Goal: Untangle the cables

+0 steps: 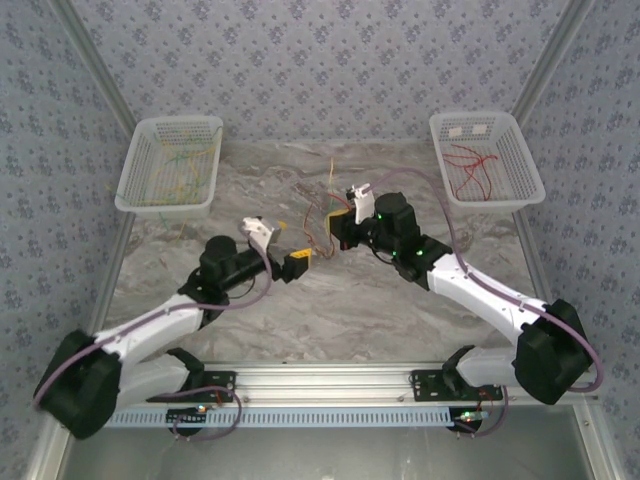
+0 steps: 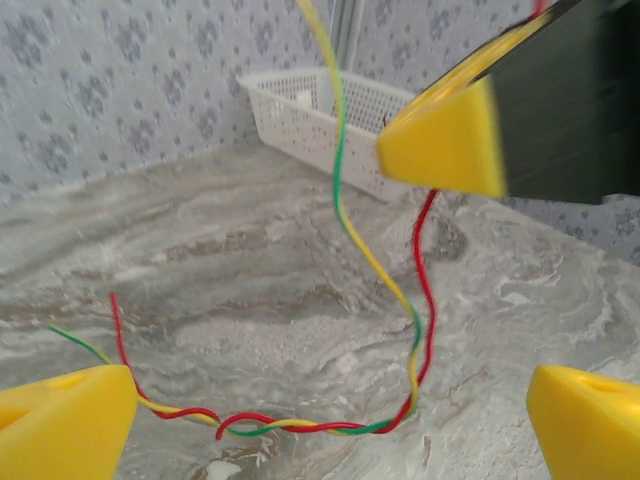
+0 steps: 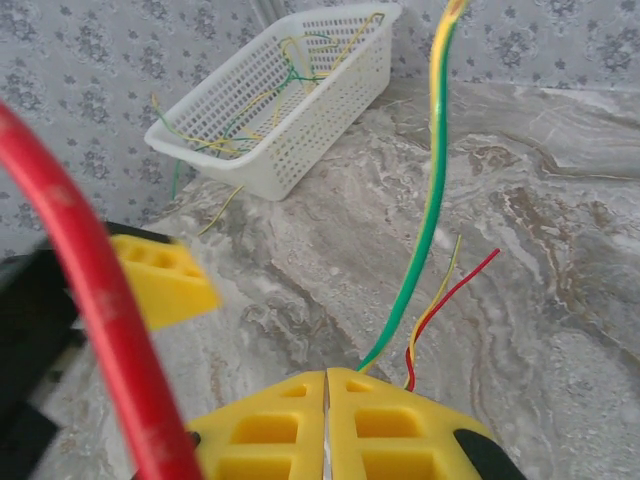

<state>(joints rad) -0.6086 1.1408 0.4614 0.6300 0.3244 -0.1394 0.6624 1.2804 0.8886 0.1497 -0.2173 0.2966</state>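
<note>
At the closed right gripper (image 3: 326, 380), cables (image 3: 432, 195), apparently pinched.

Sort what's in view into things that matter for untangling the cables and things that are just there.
Job:
twisted red and yellow-green cables
left end effector, open
right end effector, shut on them
left basket and right basket, wires inside

Just there:
purple-grey arm cables
aluminium rail

Red cable (image 3: 97, 300) blurred and cropped, cable tangle (image 1: 318, 220) too fine to trace
</note>
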